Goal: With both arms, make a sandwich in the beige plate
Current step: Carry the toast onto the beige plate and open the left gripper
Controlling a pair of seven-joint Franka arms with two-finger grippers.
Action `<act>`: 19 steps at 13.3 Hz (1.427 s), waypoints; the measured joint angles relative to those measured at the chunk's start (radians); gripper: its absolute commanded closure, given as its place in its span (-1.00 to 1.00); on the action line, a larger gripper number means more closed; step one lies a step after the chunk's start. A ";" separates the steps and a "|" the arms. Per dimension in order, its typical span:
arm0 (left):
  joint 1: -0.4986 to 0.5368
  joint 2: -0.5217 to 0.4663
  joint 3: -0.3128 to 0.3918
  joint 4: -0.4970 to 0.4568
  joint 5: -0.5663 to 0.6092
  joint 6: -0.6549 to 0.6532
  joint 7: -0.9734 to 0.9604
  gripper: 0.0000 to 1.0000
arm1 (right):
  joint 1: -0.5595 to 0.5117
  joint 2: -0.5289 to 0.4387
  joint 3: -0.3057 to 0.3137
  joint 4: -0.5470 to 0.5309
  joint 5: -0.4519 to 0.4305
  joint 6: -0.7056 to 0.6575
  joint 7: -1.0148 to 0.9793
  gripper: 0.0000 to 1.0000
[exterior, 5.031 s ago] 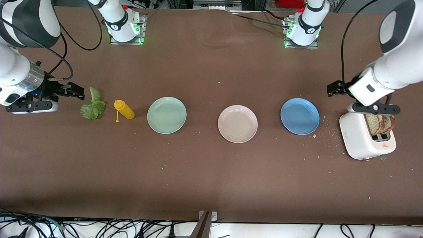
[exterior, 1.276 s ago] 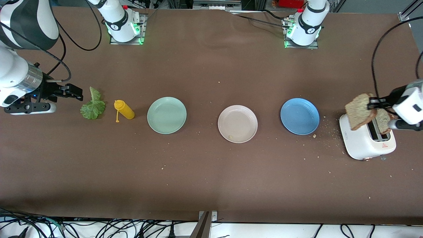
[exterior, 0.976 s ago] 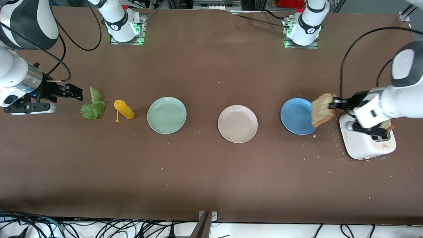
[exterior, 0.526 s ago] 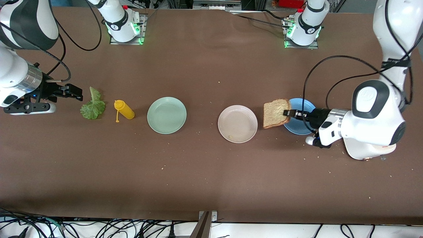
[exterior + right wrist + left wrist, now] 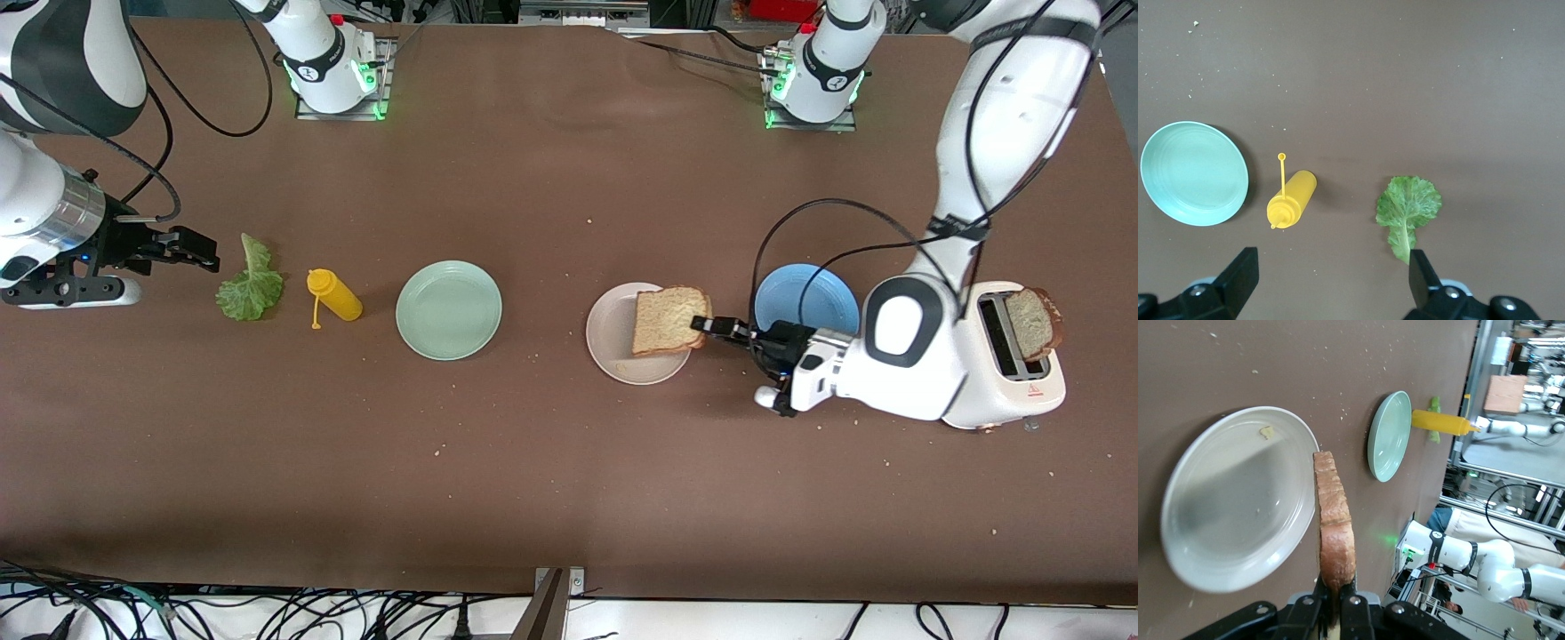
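Note:
My left gripper (image 5: 707, 325) is shut on the crust edge of a speckled brown bread slice (image 5: 667, 319) and holds it over the beige plate (image 5: 610, 333), toward the plate's edge by the left arm's end. In the left wrist view the slice (image 5: 1333, 527) shows edge-on, clamped in the gripper (image 5: 1335, 600) beside the plate (image 5: 1238, 493). A second slice (image 5: 1031, 323) stands in the white toaster (image 5: 1013, 356). The green lettuce leaf (image 5: 251, 283) lies at the right arm's end. My right gripper (image 5: 196, 250) is open well above the table beside it; the leaf (image 5: 1407, 207) lies off its fingers (image 5: 1425, 280).
A mint-green plate (image 5: 449, 310) and a yellow squeeze bottle (image 5: 334, 295) lie between the lettuce and the beige plate. A blue plate (image 5: 806, 302) sits between the beige plate and the toaster, partly under my left arm. Crumbs are scattered near the toaster.
My left gripper lifted a bread slice out of the toaster and carried it over the blue plate to over the beige plate. The right arm has barely moved.

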 measured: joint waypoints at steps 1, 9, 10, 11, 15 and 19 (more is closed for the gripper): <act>-0.008 0.034 0.000 0.001 -0.014 0.016 0.043 1.00 | 0.000 0.000 0.000 0.000 0.000 0.000 0.000 -1.00; -0.043 0.119 -0.001 0.001 -0.044 0.078 0.171 -1.00 | 0.002 0.000 0.002 0.007 0.001 0.000 -0.001 -1.00; -0.046 0.121 -0.001 0.001 -0.045 0.079 0.172 -1.00 | 0.003 0.000 0.003 0.007 0.001 0.000 -0.001 -1.00; -0.048 0.123 -0.001 0.001 -0.045 0.082 0.174 -1.00 | 0.003 0.000 0.003 0.007 0.001 0.000 -0.001 -1.00; -0.065 0.120 -0.001 0.007 -0.043 0.111 0.184 -1.00 | 0.006 0.000 0.010 0.008 0.001 0.000 -0.001 -1.00; -0.095 0.052 -0.002 0.028 0.104 0.140 0.176 -1.00 | 0.007 0.000 0.011 0.008 0.001 0.000 -0.001 -1.00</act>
